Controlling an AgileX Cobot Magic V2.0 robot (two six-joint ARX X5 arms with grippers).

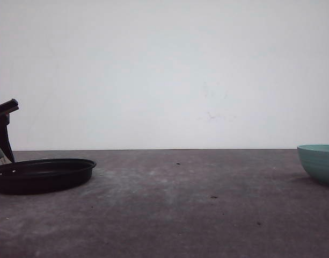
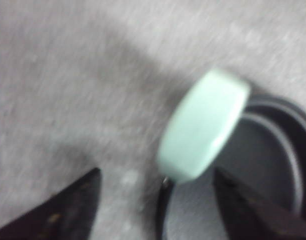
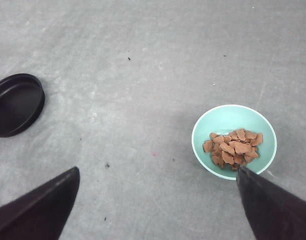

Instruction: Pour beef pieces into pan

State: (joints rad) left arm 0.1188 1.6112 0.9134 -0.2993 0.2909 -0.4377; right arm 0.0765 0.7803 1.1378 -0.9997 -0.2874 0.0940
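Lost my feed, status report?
Both claws open, left at pan handle, right above table. Beef in bowl. Nothing gripped.

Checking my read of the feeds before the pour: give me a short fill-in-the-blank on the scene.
1. The beef pieces lie inside the ____.
2. The pan holds ____ beef.
3. The left end effector has its jaws ____, with the mint handle between them.
4. In the front view, the bowl stands at the table's ____ edge.

Missing: bowl; no; open; right
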